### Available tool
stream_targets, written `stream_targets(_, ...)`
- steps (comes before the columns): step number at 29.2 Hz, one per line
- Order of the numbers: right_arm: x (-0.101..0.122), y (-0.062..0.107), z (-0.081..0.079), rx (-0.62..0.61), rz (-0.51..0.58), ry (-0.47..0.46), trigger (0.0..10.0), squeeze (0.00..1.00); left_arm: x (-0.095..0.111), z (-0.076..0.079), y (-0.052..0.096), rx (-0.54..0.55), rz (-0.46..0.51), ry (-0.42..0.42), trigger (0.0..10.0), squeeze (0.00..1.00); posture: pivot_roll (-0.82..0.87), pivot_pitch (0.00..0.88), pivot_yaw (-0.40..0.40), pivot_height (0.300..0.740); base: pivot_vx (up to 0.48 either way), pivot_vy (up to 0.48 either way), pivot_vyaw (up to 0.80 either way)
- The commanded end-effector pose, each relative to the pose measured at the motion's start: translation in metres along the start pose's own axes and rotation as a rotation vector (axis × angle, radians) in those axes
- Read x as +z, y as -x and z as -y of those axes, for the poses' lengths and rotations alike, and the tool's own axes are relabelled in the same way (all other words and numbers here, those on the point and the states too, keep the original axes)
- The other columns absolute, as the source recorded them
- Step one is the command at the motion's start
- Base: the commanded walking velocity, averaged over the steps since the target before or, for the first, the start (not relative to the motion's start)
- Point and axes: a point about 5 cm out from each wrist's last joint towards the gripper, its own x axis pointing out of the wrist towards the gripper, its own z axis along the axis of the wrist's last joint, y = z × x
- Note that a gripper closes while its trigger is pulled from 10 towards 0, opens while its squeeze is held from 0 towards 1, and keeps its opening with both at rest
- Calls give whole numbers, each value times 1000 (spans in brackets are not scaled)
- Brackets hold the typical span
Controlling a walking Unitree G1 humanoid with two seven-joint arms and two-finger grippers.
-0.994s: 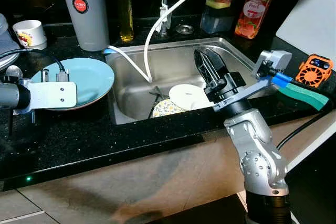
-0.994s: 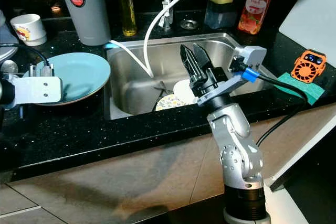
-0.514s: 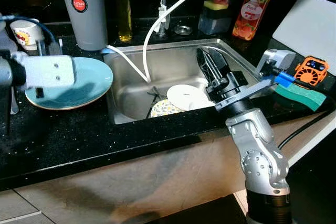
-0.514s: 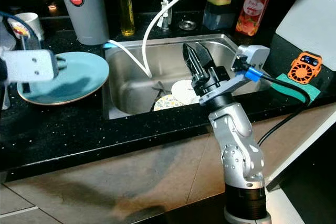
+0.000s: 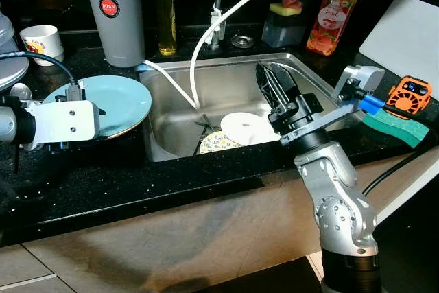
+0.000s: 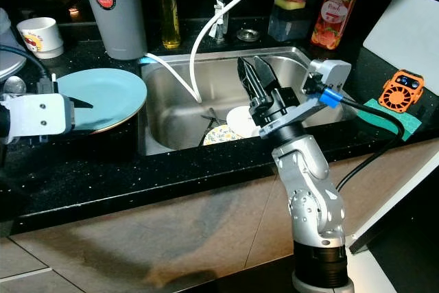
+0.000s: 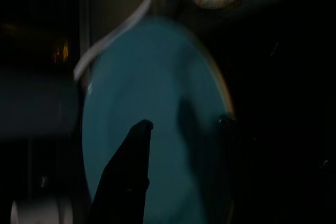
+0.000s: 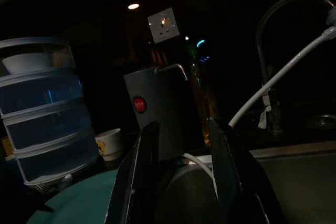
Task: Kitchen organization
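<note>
While the round light-blue plate (image 5: 113, 103) lies flat on the black speckled countertop (image 5: 137, 183) just beside the stainless steel sink basin (image 5: 233, 94), at about nine o'clock from it, it looks parked there on purpose: out of the wet basin and within the left arm's reach, probably as a dish already dealt with or waiting its turn. The left gripper (image 7: 181, 129) hangs over it, one black finger (image 7: 128, 171) above the blue face and the other near the rim, the two spread apart with nothing between them; whether either touches the plate cannot be told. In the basin, at roughly three o'clock from the blue plate, a small white round plate (image 5: 247, 127) rests partly over a yellow patterned dish (image 5: 218, 142), likely the next things to sort. The right gripper (image 5: 274, 87) is raised above these two, its long fingers narrowly parted and empty, pointing toward twelve o'clock rather than down at them.
</note>
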Motion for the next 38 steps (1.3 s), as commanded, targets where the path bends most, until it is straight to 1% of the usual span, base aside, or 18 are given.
stream_targets(1, -4, 0, 0, -2, -22, -14, 10000, 0, -4, 3, -11, 7, -28, 3, 10000, 0, 119, 0, -40, 740, 0, 0, 0)
stream_targets(5, -4, 1, 0, -4, -21, -14, 10000, 0, -6, 3, -17, 12, -29, 38, 10000, 0, 114, 0, -34, 740, 0, 0, 0)
stream_targets(7, -4, 1, 0, -7, -19, -13, 10000, 0, -8, 6, -23, -9, -13, 102, 10000, 0, 111, 0, -33, 740, 0, 0, 0)
stream_targets(13, -2, 3, 0, -15, -15, -7, 10000, 0, -12, 5, -28, -12, -30, 125, 10000, 0, 98, 0, -22, 740, 0, 0, 0)
stream_targets(14, -1, 4, 1, -20, -13, -5, 10000, 0, -4, -7, -24, 51, 40, 143, 10000, 0, 95, 0, -22, 740, 0, 0, 0)
stream_targets(15, -1, 4, 1, -20, -13, -5, 10000, 0, -4, -7, -24, 51, 40, 143, 10000, 0, 95, 0, -22, 740, 0, 0, 0)
stream_targets(16, -1, 4, 1, -22, -13, -7, 10000, 0, 5, -15, -21, 92, 119, 180, 10000, 0, 99, 0, -25, 740, 0, 0, 0)
stream_targets(17, -1, 4, 1, -22, -13, -7, 10000, 0, 5, -15, -21, 92, 119, 180, 10000, 0, 99, 0, -25, 740, 0, 0, 0)
stream_targets(18, -1, 5, 1, -22, -14, -7, 10000, 0, 15, -22, -17, 106, 198, 208, 10000, 0, 101, 0, -27, 740, 0, 0, 0)
stream_targets(19, -1, 5, 1, -22, -14, -7, 10000, 0, 15, -22, -17, 106, 198, 208, 10000, 0, 101, 0, -27, 740, 0, 0, 0)
stream_targets(20, -2, 4, 1, -20, -16, -9, 10000, 0, 22, -23, -14, 91, 252, 220, 10000, 0, 103, 0, -29, 740, 0, 0, 0)
stream_targets(21, -2, 4, 0, -16, -16, -13, 10000, 0, 25, -19, -14, 52, 269, 222, 10000, 0, 107, 0, -30, 740, 0, 0, 0)
stream_targets(22, -3, 3, -1, -13, -15, -15, 10000, 0, 22, -11, -15, 7, 244, 214, 10000, 0, 110, 0, -28, 740, 0, 0, 0)
stream_targets(24, -3, 3, -1, -13, -15, -15, 10000, 0, 22, -11, -15, 7, 244, 214, 10000, 0, 110, 0, -28, 740, 0, 0, 0)
stream_targets(27, -4, 3, -2, -11, -16, -19, 10000, 0, 9, 8, -23, -79, 166, 213, 10000, 0, 107, 0, -28, 740, 0, 0, 0)
stream_targets(32, -4, 3, -2, -14, -17, -18, 10000, 0, 6, 14, -26, -109, 157, 232, 10000, 0, 107, 0, -28, 740, 0, 0, 0)
stream_targets(33, -3, 3, -1, -15, -17, -17, 10000, 0, 2, 17, -28, -114, 133, 228, 10000, 0, 103, 0, -27, 740, 0, 0, 0)
stream_targets(38, -3, 3, -1, -17, -16, -16, 10000, 0, -2, 20, -29, -127, 113, 233, 10000, 0, 102, 0, -26, 740, 0, 0, 0)
